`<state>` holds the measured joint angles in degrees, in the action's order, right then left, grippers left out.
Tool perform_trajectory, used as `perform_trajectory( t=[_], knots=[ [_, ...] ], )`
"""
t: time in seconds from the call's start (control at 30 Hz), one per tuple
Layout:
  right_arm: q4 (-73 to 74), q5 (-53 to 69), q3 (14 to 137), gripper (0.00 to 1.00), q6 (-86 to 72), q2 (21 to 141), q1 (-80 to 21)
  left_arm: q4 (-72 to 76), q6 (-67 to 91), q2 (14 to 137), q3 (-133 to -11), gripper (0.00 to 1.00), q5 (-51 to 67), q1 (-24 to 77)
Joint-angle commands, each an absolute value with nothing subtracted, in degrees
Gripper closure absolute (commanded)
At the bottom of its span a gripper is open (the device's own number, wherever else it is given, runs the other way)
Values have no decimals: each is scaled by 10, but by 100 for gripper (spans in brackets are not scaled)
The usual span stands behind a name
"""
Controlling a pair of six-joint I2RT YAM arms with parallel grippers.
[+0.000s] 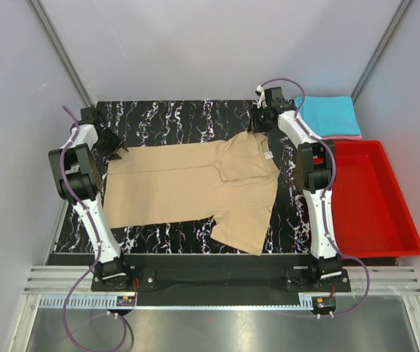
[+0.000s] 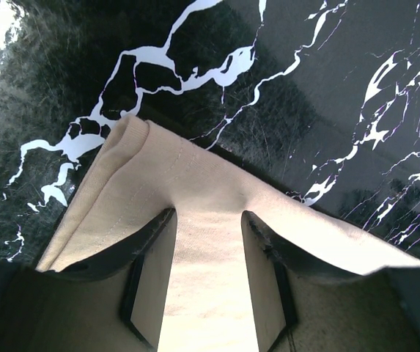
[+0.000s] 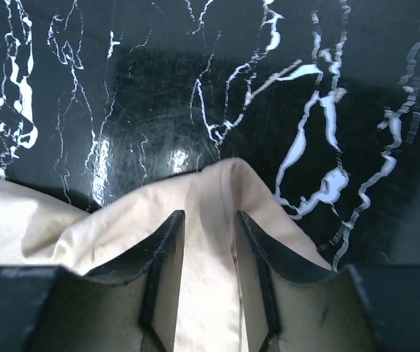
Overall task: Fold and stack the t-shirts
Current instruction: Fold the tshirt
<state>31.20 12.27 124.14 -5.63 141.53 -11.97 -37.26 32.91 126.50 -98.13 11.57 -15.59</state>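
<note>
Tan t-shirt (image 1: 188,183) with grippers at both far corners.
Left gripper (image 2: 208,216) and right gripper (image 3: 210,218) have yet to clamp its edge; best to lift both evenly, keeping cloth taut.

A red bin (image 1: 374,198) sits just right of the black marbled tabletop (image 1: 166,117).

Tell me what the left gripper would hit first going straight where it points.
The left gripper is open over a corner of the tan t-shirt; straight past that cloth it would likely meet the black marble tabletop, though depth is unclear.
</note>
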Motion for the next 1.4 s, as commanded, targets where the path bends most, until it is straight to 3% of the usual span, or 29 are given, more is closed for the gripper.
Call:
perform_trajectory(
  t=[0.0, 0.3, 0.5, 0.67, 0.73, 0.87, 1.03, 1.37],
  knots=[
    [301, 178, 1281, 61, -75, 1433, -112, -363, 323, 1280, -996, 53, 94, -163],
    [173, 105, 1161, 95, -164, 1395, -81, -367, 325, 1281, -998, 52, 83, -169],
    [8, 140, 992, 91, -289, 1309, -43, -360, 353, 1284, -998, 52, 73, -171],
    [-50, 189, 962, 99, -337, 1307, -42, -308, 382, 1297, -996, 51, 148, -163],
    [-68, 199, 958, 99, -367, 1309, -42, -288, 390, 1310, -1002, 51, 178, -154],
    [-84, 171, 940, 79, -404, 1297, -40, -299, 404, 1334, -1048, 51, 179, -145],
    [-53, 158, 985, 71, -417, 1325, -40, -330, 401, 1358, -1089, 51, 154, -146],
    [-24, 153, 1035, 71, -402, 1360, -39, -333, 399, 1376, -1104, 51, 156, -147]
  ],
)
